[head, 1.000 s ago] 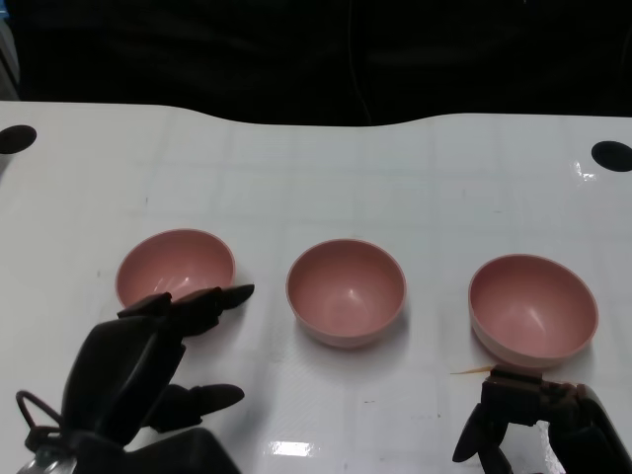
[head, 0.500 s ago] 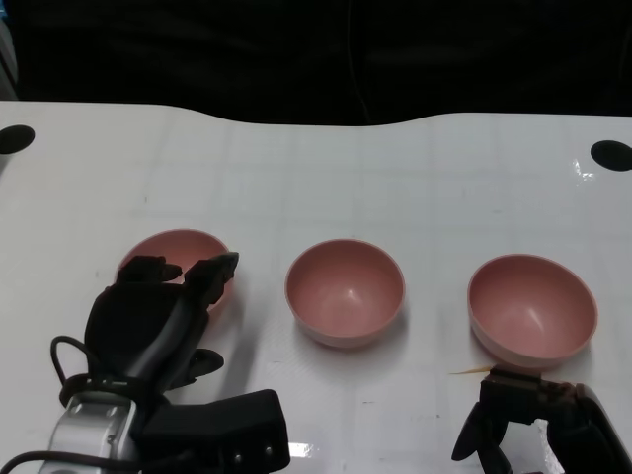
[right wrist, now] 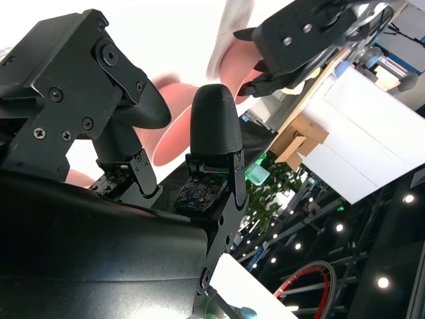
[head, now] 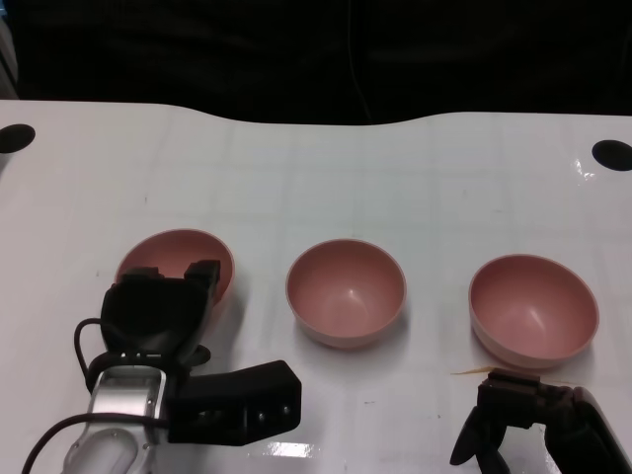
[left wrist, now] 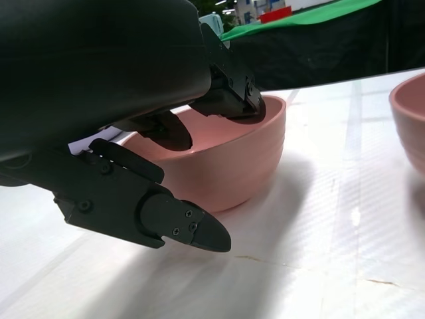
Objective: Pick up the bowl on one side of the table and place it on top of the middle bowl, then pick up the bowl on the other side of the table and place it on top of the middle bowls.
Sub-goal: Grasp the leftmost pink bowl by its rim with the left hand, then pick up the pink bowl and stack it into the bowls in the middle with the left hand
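Three pink bowls stand in a row on the white table (head: 316, 188): the left bowl (head: 176, 259), the middle bowl (head: 346, 291) and the right bowl (head: 533, 309). My left hand (head: 158, 311) is at the left bowl's near rim. In the left wrist view its fingers (left wrist: 229, 100) reach over the rim into the left bowl (left wrist: 226, 159), while the thumb (left wrist: 172, 219) hangs outside the wall with a gap. My right hand (head: 538, 425) rests near the front edge, just short of the right bowl, fingers (right wrist: 212, 126) closed and holding nothing.
Two black round holes mark the table's far corners, one at the left (head: 15, 138) and one at the right (head: 612, 155). A thin yellowish sliver (head: 474, 371) lies in front of the right bowl. Beyond the table's curved far edge it is dark.
My left hand has moved forward and turned, and its fingers now reach over the left bowl's near rim. The right hand and the bowls have stayed put.
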Action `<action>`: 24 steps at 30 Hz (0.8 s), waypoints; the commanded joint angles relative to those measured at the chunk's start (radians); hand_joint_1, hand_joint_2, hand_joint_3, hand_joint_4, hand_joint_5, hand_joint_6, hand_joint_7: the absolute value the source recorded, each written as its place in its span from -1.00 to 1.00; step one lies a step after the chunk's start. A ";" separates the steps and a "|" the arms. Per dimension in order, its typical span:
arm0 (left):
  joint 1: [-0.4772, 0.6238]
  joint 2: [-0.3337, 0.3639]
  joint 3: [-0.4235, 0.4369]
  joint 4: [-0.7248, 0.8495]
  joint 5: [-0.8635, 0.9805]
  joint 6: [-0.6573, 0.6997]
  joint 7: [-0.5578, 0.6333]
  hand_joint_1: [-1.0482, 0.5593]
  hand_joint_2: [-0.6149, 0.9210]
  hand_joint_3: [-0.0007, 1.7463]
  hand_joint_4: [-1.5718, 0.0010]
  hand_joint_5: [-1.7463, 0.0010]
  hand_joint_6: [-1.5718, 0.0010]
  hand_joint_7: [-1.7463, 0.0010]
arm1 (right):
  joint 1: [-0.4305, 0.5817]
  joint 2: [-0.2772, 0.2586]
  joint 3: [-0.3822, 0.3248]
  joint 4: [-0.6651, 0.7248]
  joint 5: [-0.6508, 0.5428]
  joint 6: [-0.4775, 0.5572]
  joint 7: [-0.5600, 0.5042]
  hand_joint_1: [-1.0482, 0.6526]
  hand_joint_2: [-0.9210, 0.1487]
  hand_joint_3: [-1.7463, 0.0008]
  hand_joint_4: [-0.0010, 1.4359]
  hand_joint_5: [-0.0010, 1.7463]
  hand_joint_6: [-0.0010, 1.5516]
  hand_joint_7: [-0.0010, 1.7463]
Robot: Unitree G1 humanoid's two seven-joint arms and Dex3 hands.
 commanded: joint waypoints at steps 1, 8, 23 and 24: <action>-0.057 -0.001 -0.018 0.091 -0.033 0.008 -0.001 -0.32 1.00 -0.97 0.39 0.77 0.51 0.99 | 0.004 -0.009 -0.011 -0.012 0.001 -0.002 -0.011 0.24 0.32 -0.79 0.17 1.00 0.13 0.47; -0.143 0.026 -0.081 0.272 -0.093 -0.120 0.060 -0.13 1.00 -0.91 -0.18 0.42 -0.14 0.87 | 0.010 -0.012 -0.011 -0.030 -0.004 0.017 -0.006 0.23 0.31 -0.79 0.17 1.00 0.13 0.48; -0.184 0.097 -0.110 0.291 -0.125 -0.380 0.429 -0.04 0.99 -0.83 -0.03 -1.00 -0.26 0.21 | 0.008 -0.010 -0.008 -0.027 -0.010 0.019 -0.012 0.24 0.32 -0.79 0.17 1.00 0.13 0.48; -0.183 0.103 -0.110 0.274 -0.125 -0.388 0.439 -0.04 0.98 -0.79 -0.04 -1.00 -0.25 0.14 | 0.007 -0.010 -0.007 -0.026 -0.009 0.020 -0.011 0.24 0.31 -0.79 0.17 1.00 0.13 0.48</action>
